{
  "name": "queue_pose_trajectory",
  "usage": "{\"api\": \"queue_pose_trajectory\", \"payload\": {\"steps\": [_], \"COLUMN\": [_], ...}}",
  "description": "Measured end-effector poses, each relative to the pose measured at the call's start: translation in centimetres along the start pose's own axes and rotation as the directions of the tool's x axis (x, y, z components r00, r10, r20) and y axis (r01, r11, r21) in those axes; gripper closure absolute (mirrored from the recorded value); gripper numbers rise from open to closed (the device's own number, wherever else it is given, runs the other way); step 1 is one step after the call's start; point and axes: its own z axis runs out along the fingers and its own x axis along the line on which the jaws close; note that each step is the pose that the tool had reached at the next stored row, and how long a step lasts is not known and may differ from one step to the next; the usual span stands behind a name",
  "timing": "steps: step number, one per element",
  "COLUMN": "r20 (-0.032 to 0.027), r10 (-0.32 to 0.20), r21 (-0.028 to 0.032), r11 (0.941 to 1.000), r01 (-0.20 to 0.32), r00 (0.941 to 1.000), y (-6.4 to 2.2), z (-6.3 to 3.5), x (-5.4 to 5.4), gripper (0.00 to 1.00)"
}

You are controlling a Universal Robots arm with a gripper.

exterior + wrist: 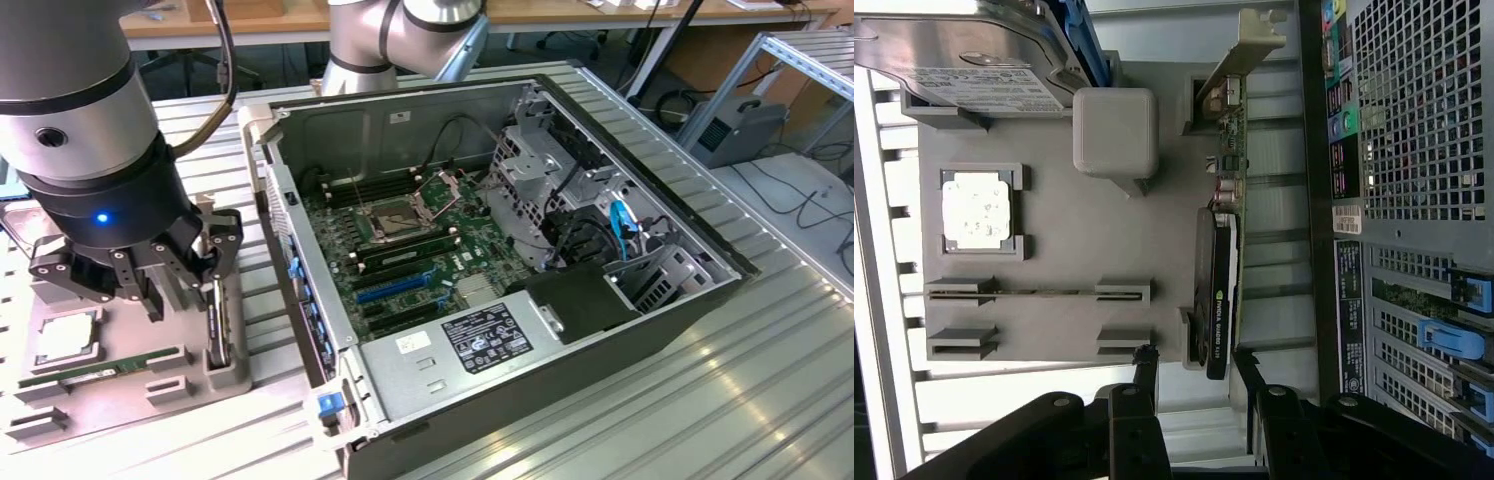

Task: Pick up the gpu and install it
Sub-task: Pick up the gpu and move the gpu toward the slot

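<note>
The gpu (1220, 285) stands on edge in a slot of the grey parts tray (1114, 240), its silver bracket (1246, 48) at the far end and the black fan shroud facing sideways. My gripper (1194, 362) is open just above the card. One fingertip (1146, 362) is on the tray side and the other on the case side of the card's near end, neither touching it. In the exterior view my gripper (180, 285) hangs low over the tray, with the gpu (212, 322) a thin dark edge below it.
The tray also holds a hard drive (964, 60), a CPU (976, 212) and a green memory stick (107, 367). The open PC case (641, 330) lies to the exterior view's right, its motherboard (400, 245) and blue slot (387, 288) exposed. A second arm (400, 40) stands behind.
</note>
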Motion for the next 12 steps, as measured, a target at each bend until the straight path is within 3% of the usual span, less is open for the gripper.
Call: {"api": "queue_pose_trajectory", "payload": {"steps": [12], "r20": [0.0], "r10": [0.0], "r21": [0.0], "r11": [1.0], "r01": [0.0], "r00": [1.0], "y": [0.0], "z": [0.3], "x": [0.01], "gripper": [0.58]}}
